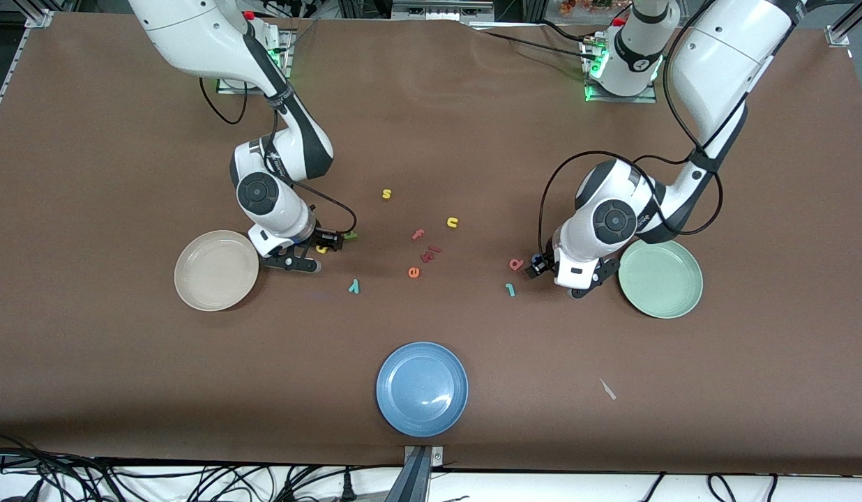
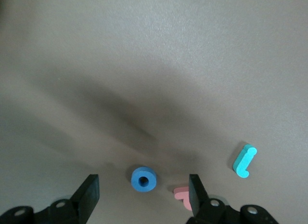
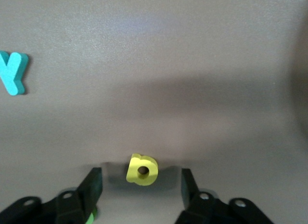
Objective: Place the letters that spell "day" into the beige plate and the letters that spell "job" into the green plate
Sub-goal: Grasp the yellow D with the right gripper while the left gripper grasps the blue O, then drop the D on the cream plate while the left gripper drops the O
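My left gripper [image 1: 538, 266] is down at the table beside the green plate [image 1: 660, 279]. It stands open [image 2: 143, 192] with the blue ring "o" [image 2: 144, 179] lying between its fingers, untouched. The salmon letter [image 2: 181, 192] lies just by one finger, and the teal "j" [image 2: 244, 160] a little off. My right gripper [image 1: 324, 245] is low beside the beige plate [image 1: 216, 270], open [image 3: 140, 185] around the yellow rounded letter [image 3: 142, 170]. The green letter [image 1: 350, 236] lies close to it. The teal "y" [image 1: 353, 286] lies nearer the front camera.
A blue plate [image 1: 422, 388] sits near the table's front edge. In the middle lie a yellow "s" [image 1: 386, 194], a yellow "u" [image 1: 452, 222], a salmon "f" [image 1: 418, 234], an orange "e" [image 1: 413, 272] and a small red piece [image 1: 429, 254].
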You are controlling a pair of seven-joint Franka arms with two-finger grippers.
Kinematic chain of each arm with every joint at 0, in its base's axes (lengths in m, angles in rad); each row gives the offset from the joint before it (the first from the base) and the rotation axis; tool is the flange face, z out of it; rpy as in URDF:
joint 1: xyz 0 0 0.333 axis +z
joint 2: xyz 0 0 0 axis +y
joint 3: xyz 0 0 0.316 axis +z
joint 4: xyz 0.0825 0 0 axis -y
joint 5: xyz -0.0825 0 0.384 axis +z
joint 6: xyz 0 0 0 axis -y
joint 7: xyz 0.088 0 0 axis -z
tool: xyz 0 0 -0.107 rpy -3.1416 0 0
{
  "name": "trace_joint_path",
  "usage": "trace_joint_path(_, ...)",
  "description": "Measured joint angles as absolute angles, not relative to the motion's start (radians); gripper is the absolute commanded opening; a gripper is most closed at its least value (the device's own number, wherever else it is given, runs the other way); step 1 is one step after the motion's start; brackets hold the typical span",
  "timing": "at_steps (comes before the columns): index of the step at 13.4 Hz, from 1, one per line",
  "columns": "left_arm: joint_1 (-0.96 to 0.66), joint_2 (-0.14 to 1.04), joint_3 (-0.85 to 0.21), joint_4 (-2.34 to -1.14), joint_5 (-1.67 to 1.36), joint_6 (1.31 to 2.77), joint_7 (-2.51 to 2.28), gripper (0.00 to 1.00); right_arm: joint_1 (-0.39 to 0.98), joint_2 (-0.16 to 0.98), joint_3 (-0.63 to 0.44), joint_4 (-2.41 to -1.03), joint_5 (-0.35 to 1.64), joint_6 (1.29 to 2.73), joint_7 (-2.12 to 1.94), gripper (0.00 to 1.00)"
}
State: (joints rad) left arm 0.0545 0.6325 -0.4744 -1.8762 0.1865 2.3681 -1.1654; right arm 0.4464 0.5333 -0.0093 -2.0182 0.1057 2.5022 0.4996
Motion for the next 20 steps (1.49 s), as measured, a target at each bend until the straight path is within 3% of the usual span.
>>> trace_joint_path(6,0.053,0.655,-0.474,-1.888,0.187,2.392,-1.213,0.81,0.447,0.543,-0.009,-2.006,0.105,2.502,0.497,0.28)
trace_joint_path(13,0.052,0.674,-0.474,-1.895,0.187,2.423,-1.236,0.74,0.446,0.544,-0.01,-1.995,0.105,2.497,0.497,0.02)
trace_joint_path(15,0.052,0.693,-0.474,-1.895,0.187,2.447,-1.244,0.66,0.445,0.543,-0.022,-1.949,0.105,2.427,0.497,0.01)
trace_joint_path(17,0.052,0.692,-0.475,-1.895,0.186,2.45,-1.247,0.51,0.442,0.537,-0.053,-1.879,0.105,2.326,0.485,0.01)
trace_joint_path(20,0.052,0.688,-0.477,-1.893,0.186,2.452,-1.247,0.39,0.438,0.498,-0.154,-1.865,0.103,2.264,0.281,0.01)
